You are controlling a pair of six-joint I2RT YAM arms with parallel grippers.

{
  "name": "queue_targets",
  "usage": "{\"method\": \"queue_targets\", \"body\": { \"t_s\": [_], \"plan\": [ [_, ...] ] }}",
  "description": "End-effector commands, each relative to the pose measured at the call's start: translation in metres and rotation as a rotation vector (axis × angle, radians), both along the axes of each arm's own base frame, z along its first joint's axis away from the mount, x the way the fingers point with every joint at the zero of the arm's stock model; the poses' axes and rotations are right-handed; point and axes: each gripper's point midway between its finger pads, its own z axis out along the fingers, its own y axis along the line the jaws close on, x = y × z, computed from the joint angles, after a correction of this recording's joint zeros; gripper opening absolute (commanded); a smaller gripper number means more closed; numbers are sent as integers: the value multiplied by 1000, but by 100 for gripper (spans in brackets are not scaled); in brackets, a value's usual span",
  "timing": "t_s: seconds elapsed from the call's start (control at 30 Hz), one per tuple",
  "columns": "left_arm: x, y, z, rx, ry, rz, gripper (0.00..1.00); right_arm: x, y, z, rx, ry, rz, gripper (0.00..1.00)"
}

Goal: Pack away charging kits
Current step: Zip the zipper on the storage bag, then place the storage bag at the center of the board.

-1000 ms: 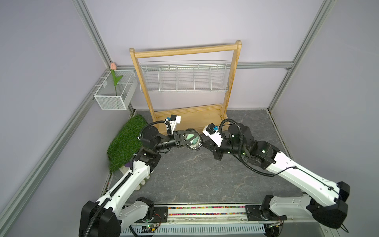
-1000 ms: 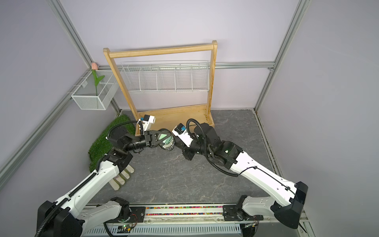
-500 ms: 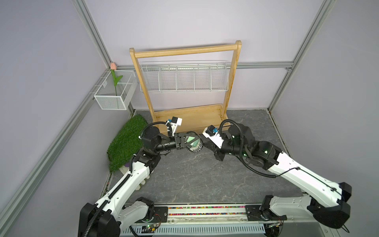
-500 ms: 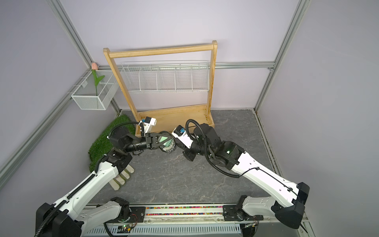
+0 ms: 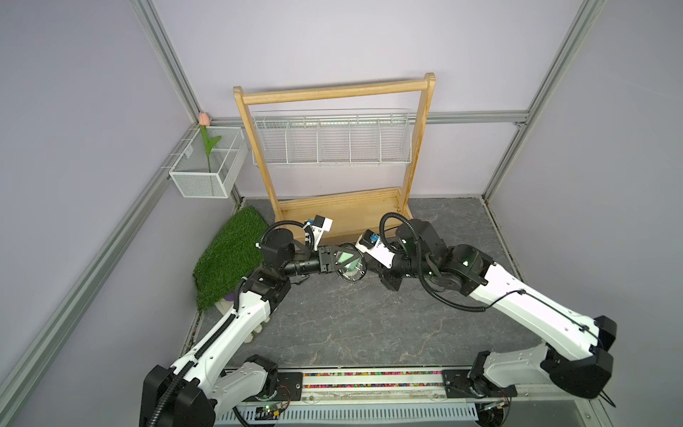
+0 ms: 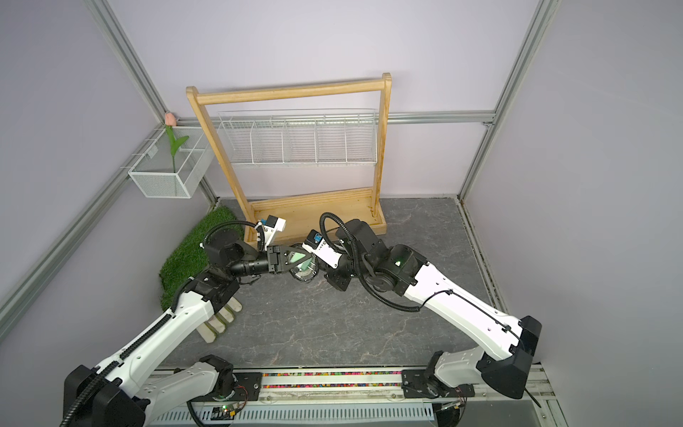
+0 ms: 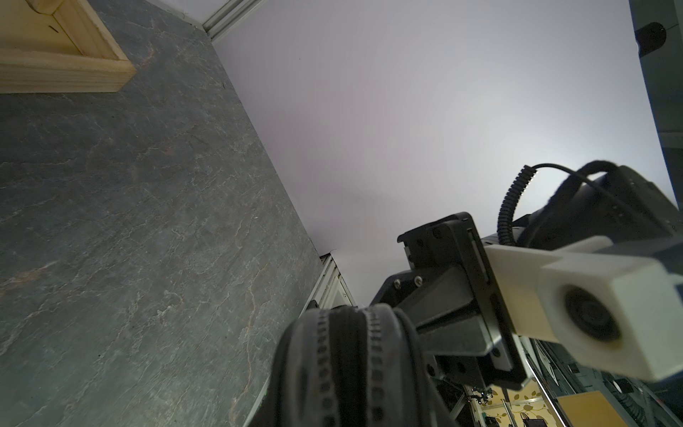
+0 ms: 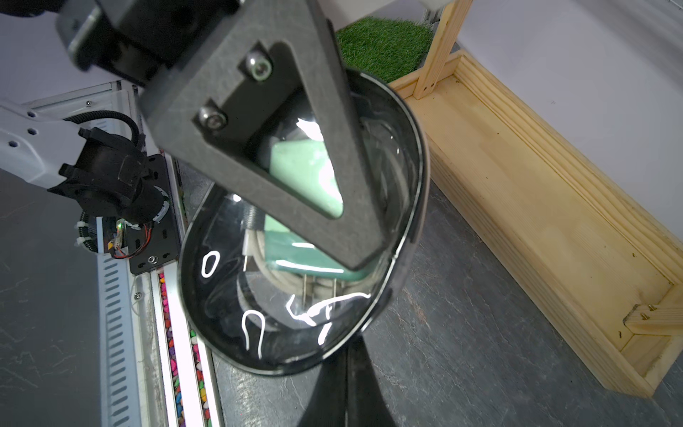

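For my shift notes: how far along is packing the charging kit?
Done: mint-green square charger block and white cable coil sit inside the clear oval black-rimmed pouch. In hand: left gripper clamps the pouch; shut right gripper is at its rim. Left: likely closing and stowing it.

Nothing to read anywhere right now. The mint-green charger block [image 8: 299, 166] shows a plain face, with no brand or number on it. White squiggles gleam on the clear pouch [image 8: 218, 325], but they spell nothing legible.
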Motion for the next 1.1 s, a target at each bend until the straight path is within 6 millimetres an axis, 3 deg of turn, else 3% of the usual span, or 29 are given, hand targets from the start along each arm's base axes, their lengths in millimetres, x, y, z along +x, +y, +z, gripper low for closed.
{"method": "queue_targets", "body": {
  "t_s": [0.0,0.1,0.17,0.27,0.37,0.57,0.73,0.83,0.87,0.9,1.03,1.07],
  "plan": [
    [-6,7,-4,31,13,3,0,14,6,39,98,-96,-16,21],
    [23,17,-25,92,48,156,0,12,-13,24,38,-85,-64,43],
    [36,16,-49,113,100,215,0,12,-30,11,3,-73,-109,48],
    [38,-2,-83,164,100,227,0,15,-54,-7,-8,-10,-188,51],
    [36,-32,-129,265,85,213,0,18,-67,-13,11,40,-248,55],
    [41,-78,-191,291,147,147,0,27,-69,-11,101,104,-296,60],
    [44,-82,-232,396,174,149,2,33,-66,-15,133,133,-303,65],
    [43,-69,-262,520,188,167,20,38,-64,-21,143,154,-307,68],
    [42,-65,-269,561,185,169,33,40,-64,-22,143,157,-311,99],
    [41,-60,-273,588,187,175,44,41,-64,-24,142,160,-316,89],
    [44,-37,-278,720,155,228,83,44,-66,-21,156,156,-321,89],
    [46,-30,-275,755,138,246,100,45,-68,-19,160,151,-329,89]
  ]
}}
